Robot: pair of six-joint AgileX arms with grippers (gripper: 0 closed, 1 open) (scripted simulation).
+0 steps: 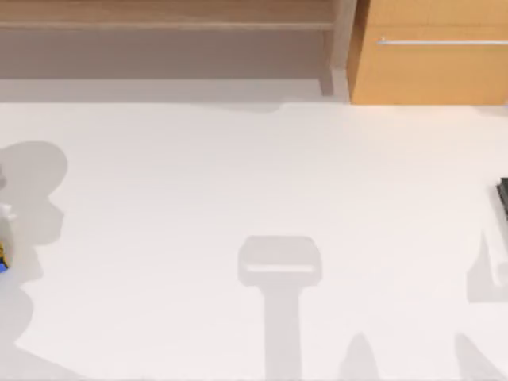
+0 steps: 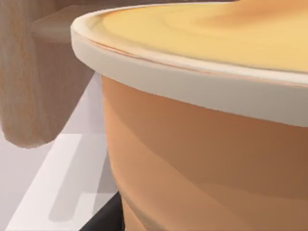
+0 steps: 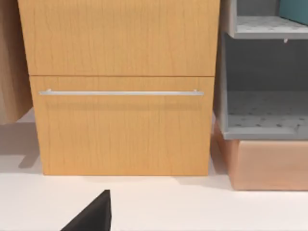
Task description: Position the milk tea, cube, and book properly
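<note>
Where the left wrist view looks out, the milk tea (image 2: 202,144) sits very close to the camera: a peach-tan cup with a pale cream rim and a smooth light orange top. A dark piece of the left gripper (image 2: 103,219) shows just beside the cup's lower wall, but whether its fingers are wide, narrow or holding the cup cannot be told. Behind the cup stands a wooden post (image 2: 29,82) over the white table (image 2: 29,192).

From the top view, the cube (image 1: 2,259) appears as a yellow and blue sliver at the table's far left edge, within a grey shadow. The white table (image 1: 238,175) stretches across the middle. An orange-wood cabinet (image 1: 432,63) with a metal handle (image 1: 440,41) stands at the back right, next to a low wooden shelf (image 1: 167,24) at the back left.

Through the right wrist view, the cabinet (image 3: 120,86) faces the camera, its handle (image 3: 120,93) running across the drawer front. A grey rack (image 3: 264,110) on a tan base (image 3: 269,166) stands just beside the cabinet. A black corner of the right gripper (image 3: 94,216) shows low near the table; how its fingers stand cannot be told.
</note>
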